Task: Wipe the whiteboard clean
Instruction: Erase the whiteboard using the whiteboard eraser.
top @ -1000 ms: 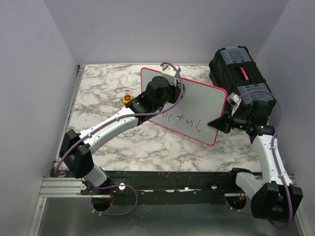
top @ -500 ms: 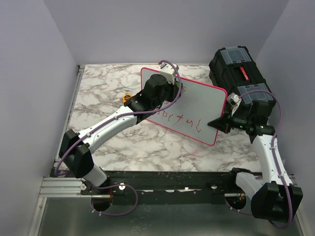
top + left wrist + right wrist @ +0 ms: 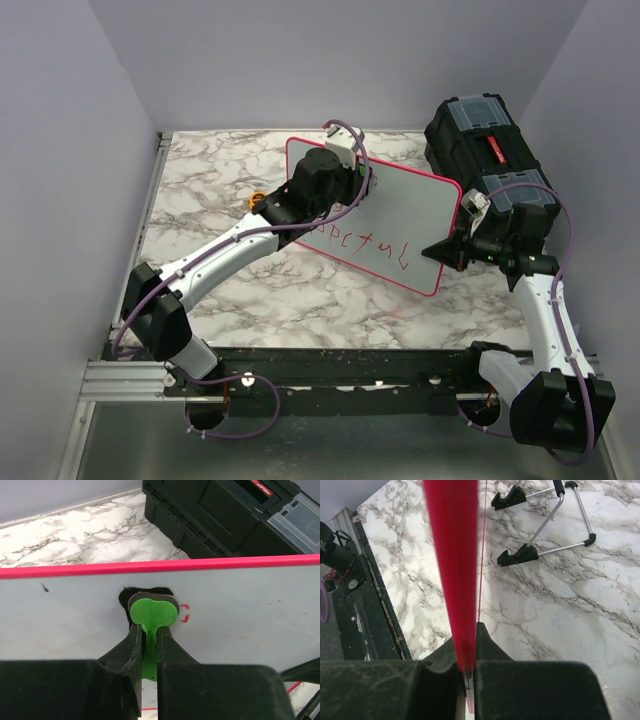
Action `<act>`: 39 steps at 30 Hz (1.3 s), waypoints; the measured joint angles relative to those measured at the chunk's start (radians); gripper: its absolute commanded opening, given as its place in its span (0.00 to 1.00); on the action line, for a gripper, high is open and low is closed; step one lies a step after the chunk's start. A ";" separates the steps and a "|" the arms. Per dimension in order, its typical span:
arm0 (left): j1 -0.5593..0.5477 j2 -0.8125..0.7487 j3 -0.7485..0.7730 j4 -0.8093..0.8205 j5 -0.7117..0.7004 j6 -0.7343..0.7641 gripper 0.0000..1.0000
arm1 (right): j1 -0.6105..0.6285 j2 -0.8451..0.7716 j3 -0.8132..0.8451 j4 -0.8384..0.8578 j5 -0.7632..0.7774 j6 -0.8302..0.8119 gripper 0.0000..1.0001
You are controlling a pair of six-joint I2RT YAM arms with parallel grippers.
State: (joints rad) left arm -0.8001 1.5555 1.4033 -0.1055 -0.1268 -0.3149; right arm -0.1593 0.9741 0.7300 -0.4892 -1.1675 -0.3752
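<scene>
The left gripper (image 3: 149, 632) clamps a green eraser (image 3: 152, 611) against the whiteboard (image 3: 410, 200) — the red lettering (image 3: 365, 243) runs rightward along its near long edge — while the right gripper (image 3: 452, 250) pinches the rim.

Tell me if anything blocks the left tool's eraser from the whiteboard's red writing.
Nothing visible does. The left tool's green eraser sits against the whiteboard, red marks right beside it; the right tool clamps the board's edge.

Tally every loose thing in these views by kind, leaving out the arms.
Pink-rimmed rectangular whiteboard: 1
Black plastic toolbox: 1
Green flat eraser: 1
Small orange round object: 1
Metal wire stand with black feet: 1
Total: 5
</scene>
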 measured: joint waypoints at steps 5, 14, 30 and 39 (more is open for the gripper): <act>0.039 -0.026 -0.032 0.010 0.012 -0.007 0.00 | 0.000 0.000 0.000 0.001 0.000 -0.006 0.01; -0.030 -0.009 -0.006 0.010 0.008 -0.011 0.00 | 0.000 0.000 0.000 0.000 0.000 -0.011 0.01; 0.012 -0.003 -0.002 0.011 0.036 -0.012 0.00 | 0.000 0.000 0.000 0.000 0.000 0.001 0.00; -0.068 0.016 0.017 0.010 0.025 -0.002 0.00 | 0.000 -0.002 0.000 0.000 0.000 -0.003 0.00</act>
State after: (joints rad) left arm -0.8684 1.5719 1.4200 -0.0952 -0.1017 -0.3172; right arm -0.1593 0.9718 0.7300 -0.4892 -1.1671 -0.3782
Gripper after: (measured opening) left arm 0.068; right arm 0.060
